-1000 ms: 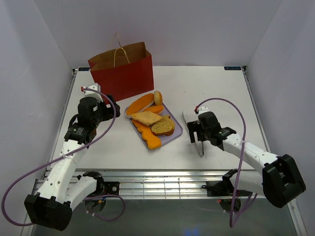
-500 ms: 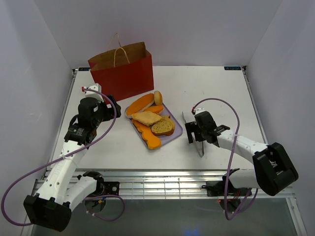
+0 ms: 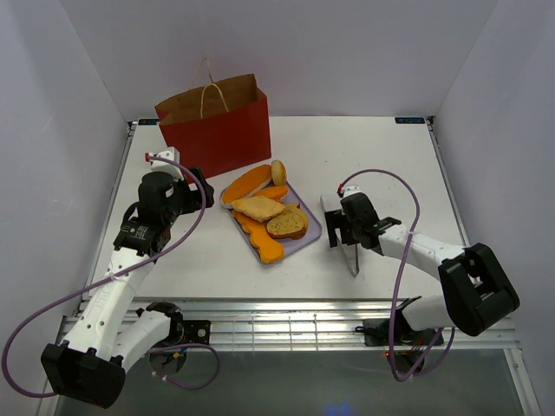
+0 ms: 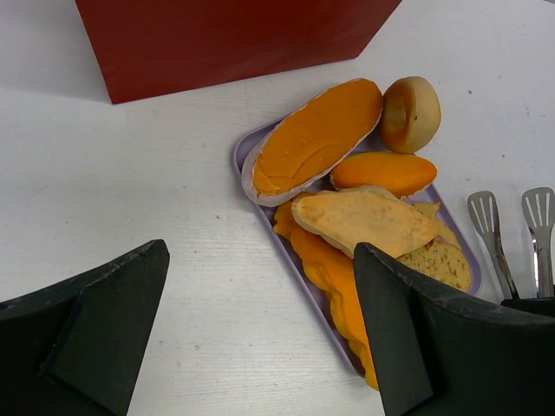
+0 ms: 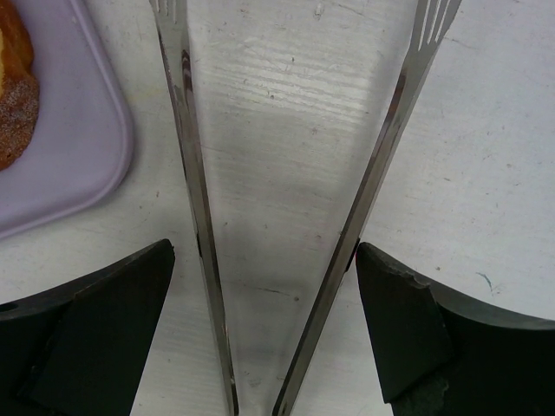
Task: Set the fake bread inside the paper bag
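The right gripper spreads wide and empty, its fingers straddling both arms of the tongs — placed, I judge, to squeeze them. The fake bread lies heaped on the lavender tray just beside; the paper bag stands upright behind it. The left gripper hangs open, empty.

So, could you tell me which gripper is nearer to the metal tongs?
Right. The right gripper sits over the metal tongs, open jaws straddling both blades; the left gripper hangs beyond the lavender tray, well apart.
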### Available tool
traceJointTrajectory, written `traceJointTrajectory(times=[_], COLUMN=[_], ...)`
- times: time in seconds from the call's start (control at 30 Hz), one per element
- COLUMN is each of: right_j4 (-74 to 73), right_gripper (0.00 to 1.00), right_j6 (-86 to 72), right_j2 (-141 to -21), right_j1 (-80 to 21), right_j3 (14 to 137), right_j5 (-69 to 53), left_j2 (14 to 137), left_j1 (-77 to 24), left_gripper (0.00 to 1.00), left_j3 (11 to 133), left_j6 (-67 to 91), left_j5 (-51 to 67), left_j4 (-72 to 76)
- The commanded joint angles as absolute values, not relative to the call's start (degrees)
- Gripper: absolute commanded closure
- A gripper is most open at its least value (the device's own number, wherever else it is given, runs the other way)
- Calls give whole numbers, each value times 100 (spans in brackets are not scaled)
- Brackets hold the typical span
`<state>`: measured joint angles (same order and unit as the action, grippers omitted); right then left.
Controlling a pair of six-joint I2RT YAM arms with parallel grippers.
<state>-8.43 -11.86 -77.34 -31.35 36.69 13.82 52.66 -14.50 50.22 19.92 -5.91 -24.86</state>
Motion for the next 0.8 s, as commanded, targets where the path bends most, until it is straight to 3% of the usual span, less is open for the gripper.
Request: traceJointTrajectory(times=[0.0, 0.77], right_j4=[-633, -536], right_gripper=[9, 9], right_j6=[-1301, -1397], right_j2=[-7831, -8138], right_j1=[-3085, -2804], right_j3=[3867, 3797], right_j5=[1503, 1099], left_j2=[5212, 5247], left_j1=[-1485, -1494], left_gripper=[2, 2], left_j3=[5036, 5036], left_j6=[1925, 1907], left_j5=[-563, -536], left_j4=[-2435, -2434])
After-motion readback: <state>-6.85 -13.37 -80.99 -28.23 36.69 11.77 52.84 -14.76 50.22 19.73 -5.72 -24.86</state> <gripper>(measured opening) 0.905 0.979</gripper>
